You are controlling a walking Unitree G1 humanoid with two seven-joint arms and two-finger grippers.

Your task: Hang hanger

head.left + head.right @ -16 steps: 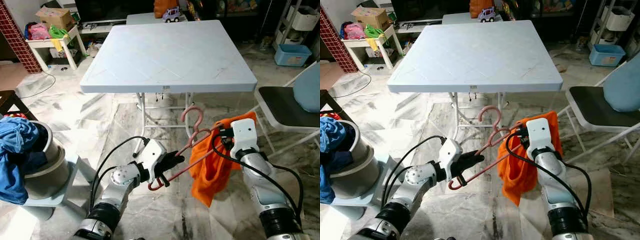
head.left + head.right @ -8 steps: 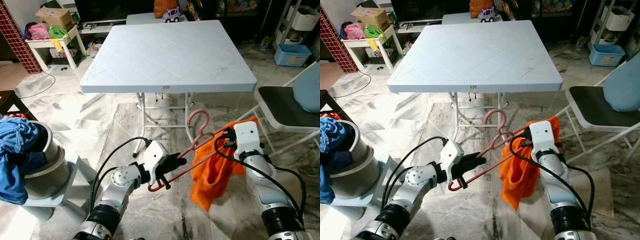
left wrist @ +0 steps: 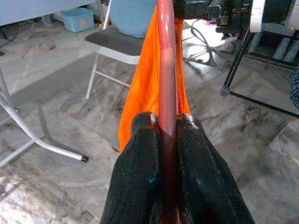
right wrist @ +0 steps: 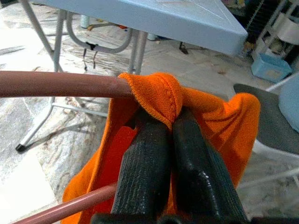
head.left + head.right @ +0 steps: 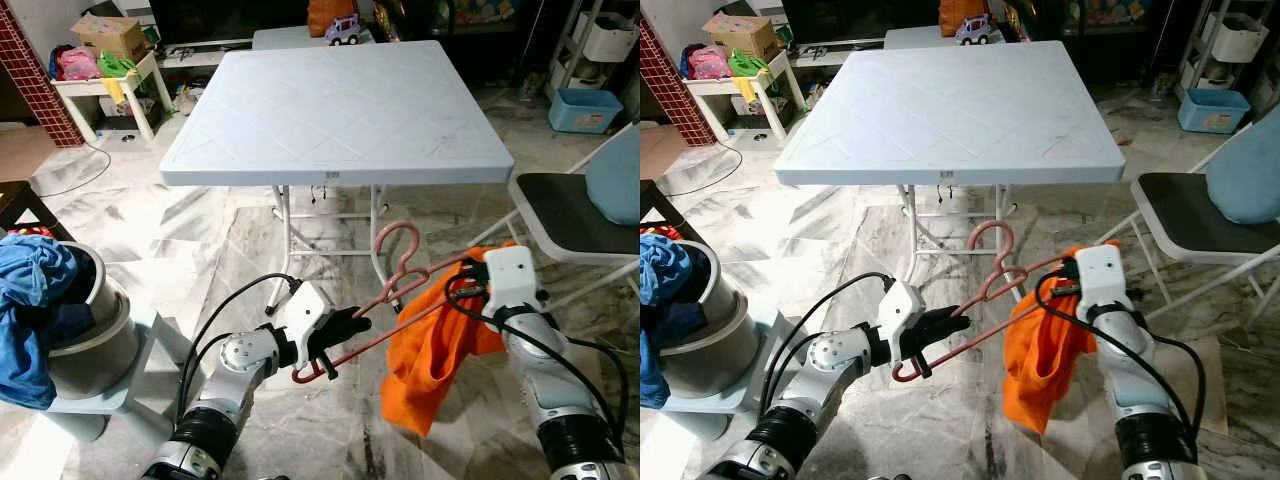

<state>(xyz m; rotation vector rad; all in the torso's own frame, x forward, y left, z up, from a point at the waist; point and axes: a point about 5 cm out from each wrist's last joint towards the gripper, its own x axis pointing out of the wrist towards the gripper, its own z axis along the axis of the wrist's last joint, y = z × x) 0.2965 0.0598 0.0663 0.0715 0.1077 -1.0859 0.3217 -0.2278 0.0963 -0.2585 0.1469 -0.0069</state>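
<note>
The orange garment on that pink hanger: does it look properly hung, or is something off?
It looks off. The orange garment hangs bunched at one end of the pink plastic hanger, not spread across both shoulders. The right gripper pinches its edge against that end, while the left gripper clamps the other end. The hanger sits tilted, in mid-air.

dusty pink hanger (image 5: 392, 290), glossy along its rod. bright orange cloth (image 5: 437, 350), fine knit weave at the hem. black fingers on left gripper (image 5: 352, 326) and right gripper (image 4: 164, 140), white housings, silver arms. pale blue table (image 5: 338, 103) with faint diamond lines. grey-white marbled floor (image 5: 250, 240). blue clothes (image 5: 35, 300) in a beige basket (image 5: 95, 345). dark-seated chair (image 5: 570, 215).
</note>
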